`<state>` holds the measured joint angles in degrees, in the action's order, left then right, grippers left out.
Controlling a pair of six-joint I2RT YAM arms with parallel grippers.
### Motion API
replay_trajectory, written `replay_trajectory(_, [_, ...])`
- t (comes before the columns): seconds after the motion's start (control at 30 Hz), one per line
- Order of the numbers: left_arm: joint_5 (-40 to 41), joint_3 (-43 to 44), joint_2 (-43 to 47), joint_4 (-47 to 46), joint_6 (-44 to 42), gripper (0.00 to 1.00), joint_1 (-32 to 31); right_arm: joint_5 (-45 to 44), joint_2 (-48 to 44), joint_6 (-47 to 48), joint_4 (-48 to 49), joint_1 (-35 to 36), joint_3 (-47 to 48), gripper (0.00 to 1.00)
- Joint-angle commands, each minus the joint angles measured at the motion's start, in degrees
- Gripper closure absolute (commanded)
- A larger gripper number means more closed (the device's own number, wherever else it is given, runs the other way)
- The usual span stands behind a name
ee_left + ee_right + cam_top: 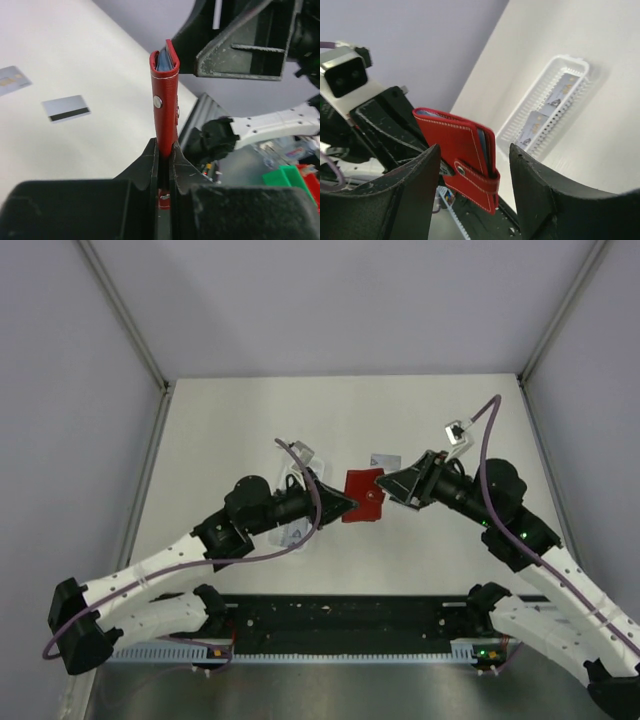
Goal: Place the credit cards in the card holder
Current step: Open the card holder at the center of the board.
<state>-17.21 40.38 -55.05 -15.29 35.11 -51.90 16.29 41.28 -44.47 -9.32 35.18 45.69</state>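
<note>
Nearest the lens in the left wrist view, the left gripper [165, 149] has its two black fingers [145, 167] clenched on the lower edge of the card holder [165, 85], which stands straight up out of them. The red wallet is folded shut with its clasp tab snapped over, a silver stud showing on its side, and the bluish-grey edges of credit cards [165, 59] peek from its top opening. From above, it hangs over the middle of the table [250, 420] between the two arms. The right gripper [475, 150] faces it from the other side, jaws spread, one to each side of the holder. A gap shows between the wallet and one finger [540, 195]; the other finger overlaps the wallet's corner in its own view, so contact there cannot be told. Farther out, two loose cards lie flat on the table, one with a dark stripe [66, 108] and one near the picture's edge [12, 80], well apart from the wallet. Beyond that, the white slotted tray [568, 60] sits on the table with several grey cards [535, 122] lying in it.
</note>
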Motion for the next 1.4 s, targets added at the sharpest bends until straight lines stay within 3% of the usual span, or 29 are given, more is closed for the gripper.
replay_trajectory(0.0, [13.6, 3.8, -0.2, 10.8, -7.6, 1.0, -0.1, -4.6, 3.7, 5.3, -7.6, 0.5, 1.8, 0.43])
replay_trajectory(0.13, [20.6, 3.7, -1.4, 12.7, -7.3, 1.0, -0.3, -5.5, 6.3, 3.1, -3.8, 0.5, -0.8, 0.43])
replay_trajectory(0.5, [26.3, 3.2, -4.0, 12.9, -6.7, 1.0, -1.4, 0.7, 14.3, -1.7, 6.5, 0.4, -1.8, 0.43])
replay_trajectory(0.77, [26.2, 4.0, -6.0, 12.2, -7.1, 1.0, -2.3, 2.8, 19.0, -3.3, 10.6, 1.4, -2.0, 0.43])
replay_trajectory(1.37, [25.6, 2.2, -6.0, 8.6, -6.5, 1.0, -3.1, 3.3, 25.7, -2.8, 9.4, 1.9, -2.5, 0.46])
